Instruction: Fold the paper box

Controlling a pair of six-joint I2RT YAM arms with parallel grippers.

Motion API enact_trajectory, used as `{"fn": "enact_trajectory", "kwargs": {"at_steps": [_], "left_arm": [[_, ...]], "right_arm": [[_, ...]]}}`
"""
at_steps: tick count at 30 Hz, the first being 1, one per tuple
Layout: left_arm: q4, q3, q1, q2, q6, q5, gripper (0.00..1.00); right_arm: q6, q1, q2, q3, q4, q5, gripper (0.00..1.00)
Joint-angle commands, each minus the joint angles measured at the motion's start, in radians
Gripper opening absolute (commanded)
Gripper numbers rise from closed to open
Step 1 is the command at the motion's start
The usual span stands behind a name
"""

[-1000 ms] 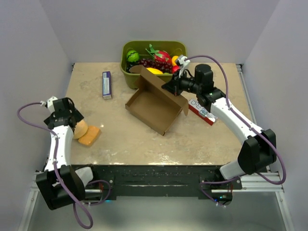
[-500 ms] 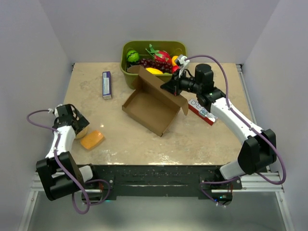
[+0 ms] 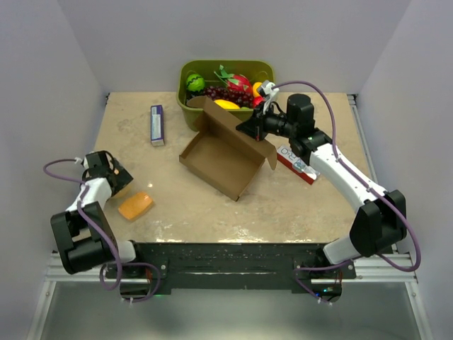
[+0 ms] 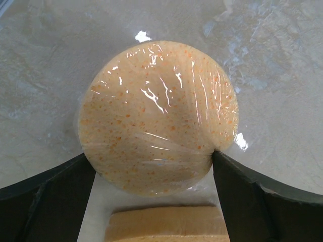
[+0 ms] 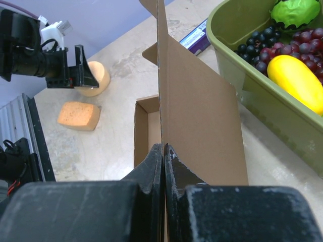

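Note:
The paper box is a brown cardboard tray lying in the middle of the table, with its lid flap standing upright at its far side. My right gripper is shut on the edge of that flap; in the right wrist view the jaws pinch the cardboard. My left gripper is at the left table edge, far from the box. Its open fingers are on both sides of a round, plastic-wrapped sponge, which also shows in the right wrist view.
An orange rectangular sponge lies just beside the left gripper. An olive-green tub of fruit stands right behind the box. A purple carton lies at the back left. A red-and-white carton lies under the right arm.
My left arm has come down over the round sponge, and the orange sponge has shifted. The box has slid slightly left. The right gripper has stayed on the flap.

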Motion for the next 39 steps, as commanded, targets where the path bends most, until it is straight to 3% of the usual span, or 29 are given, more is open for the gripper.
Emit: {"fn": "enact_trajectory", "kwargs": {"at_steps": [1, 3, 7, 13, 25, 31, 35, 39], "left_arm": [[0.028, 0.051, 0.006, 0.088, 0.032, -0.051, 0.96], [0.039, 0.053, 0.007, 0.105, 0.052, -0.019, 0.90], [0.062, 0.053, 0.004, 0.108, 0.104, 0.058, 0.53], [0.095, 0.031, -0.015, 0.030, 0.164, 0.146, 0.33], [0.007, 0.112, -0.230, -0.321, 0.232, 0.272, 0.33], [0.156, 0.158, -0.508, -0.276, 0.040, 0.249, 0.35], [0.235, 0.238, -0.681, -0.113, -0.031, 0.246, 0.36], [0.259, 0.298, -0.746, 0.001, -0.051, 0.244, 0.36]], "right_arm": [[0.022, -0.002, -0.037, -0.003, 0.048, -0.037, 0.00], [0.025, -0.002, -0.037, -0.003, 0.054, -0.038, 0.00], [0.031, -0.002, -0.037, -0.009, 0.063, -0.040, 0.00], [0.033, -0.002, -0.042, -0.012, 0.065, -0.037, 0.00], [0.030, -0.001, -0.010, 0.008, 0.045, -0.031, 0.00], [0.030, -0.002, 0.001, 0.021, 0.028, -0.005, 0.00], [0.028, -0.001, -0.002, 0.026, 0.011, 0.001, 0.00], [0.028, -0.001, -0.007, 0.026, 0.003, 0.017, 0.00]]}}
